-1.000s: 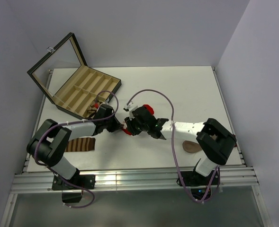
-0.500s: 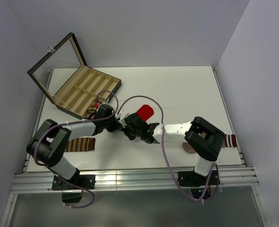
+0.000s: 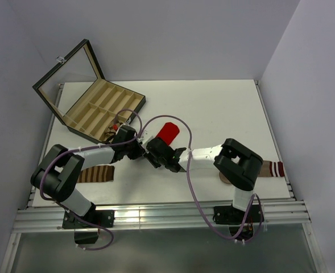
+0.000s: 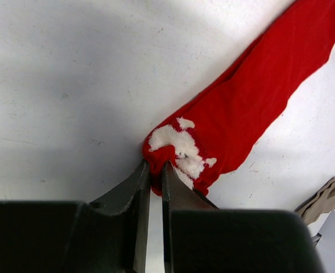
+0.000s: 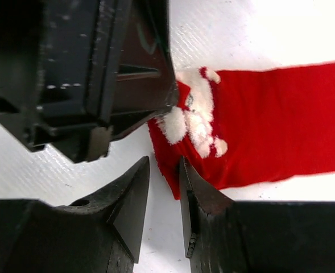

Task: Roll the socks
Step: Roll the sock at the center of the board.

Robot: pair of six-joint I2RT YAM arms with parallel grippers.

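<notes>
L fingers [image 4: 137, 190] pinch red sock [image 4: 252, 96] cuff, R fingers [image 5: 132, 190] ajar just beside

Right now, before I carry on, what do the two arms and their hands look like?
The left arm and right arm match: white link tubes, chunky black joint housings, black bases. A thin purple cable loops loosely along each. The left hand and right hand are matte black, each with two wedge-shaped fingers tapering to narrow tips.
</notes>
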